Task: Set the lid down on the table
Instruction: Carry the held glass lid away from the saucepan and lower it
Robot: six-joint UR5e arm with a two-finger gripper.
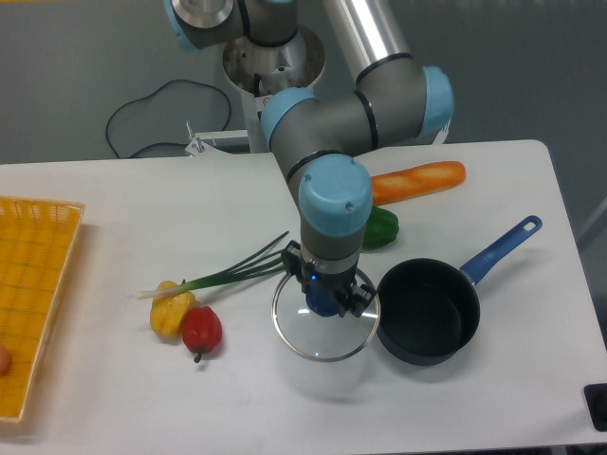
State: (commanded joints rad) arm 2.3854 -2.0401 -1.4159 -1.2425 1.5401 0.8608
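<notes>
White tabletop (142, 398) with rounded corners, grey floor behind it, a black cable (152, 109) looping on the floor near the arm's base. No readable writing or brand marks anywhere.

Landmark: dark saucepan (429, 311) with blue handle, front right. The lid (325, 322) hangs just left of it, rim close to the pan's wall; it is held well clear of the tabletop. Gripper (325, 292) points straight down over the lid centre, fingers closed around the blue knob.

Behind the saucepan: green pepper (381, 227), then a carrot (422, 180) further back. Left of the lid: spring onion (228, 270), yellow pepper (171, 311) touching a red pepper (201, 329). Yellow mesh basket (33, 303) at far left edge.
</notes>
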